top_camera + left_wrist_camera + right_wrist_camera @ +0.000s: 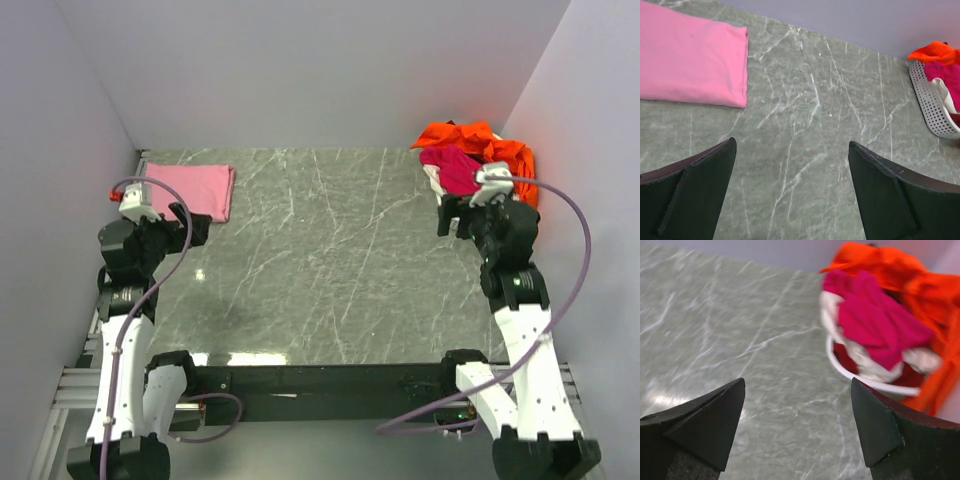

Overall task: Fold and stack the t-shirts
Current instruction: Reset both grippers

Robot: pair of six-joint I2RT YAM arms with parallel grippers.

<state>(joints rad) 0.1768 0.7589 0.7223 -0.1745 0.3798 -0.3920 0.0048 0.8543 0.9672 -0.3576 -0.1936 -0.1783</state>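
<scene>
One light pink t-shirt [690,60] lies folded flat at the far left corner of the worktop [330,260], which I judge to be the first item of the stack. The magenta t-shirt [875,320] and the orange t-shirt [900,270] are bunched unfolded in and over the white basket [932,107] at the far right corner, the magenta on top and the orange draped over the far rim. I take the step in hand to be the change from one finished garment to fetching another. The next move calls for my right arm to reach into the basket, pinch a single layer of the magenta shirt, lift it free of the orange one, and lay it out on the open middle of the worktop. My right gripper [798,382] is spread wide and holds nothing; it hangs over bare worktop just short of the basket's near rim. My left gripper [792,145] is likewise spread wide and empty, above bare worktop just beside the near edge of the pink shirt, not touching it.
</scene>
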